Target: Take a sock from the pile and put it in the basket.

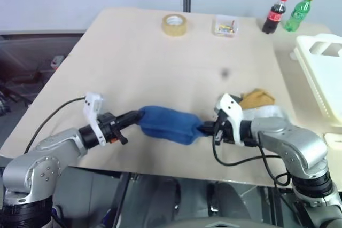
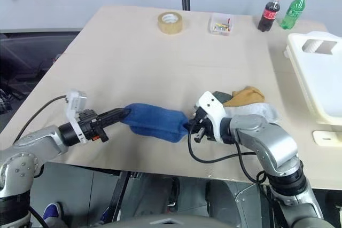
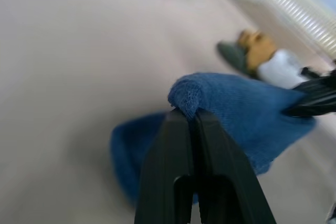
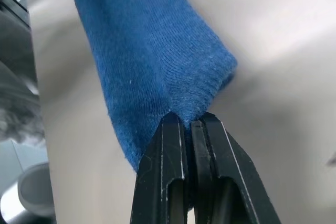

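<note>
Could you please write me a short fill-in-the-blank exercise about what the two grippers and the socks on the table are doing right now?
1. The royal-blue knit sock is pinched at both ends by ____ grippers.
2. The left gripper and right gripper both have their fingers ____ on the fabric.
3. The mustard-yellow sock lies beside the ____ gripper.
4. The large white ribbed plastic basket stands at the table's ____ edge.

Missing words: two; shut; right; right
</note>
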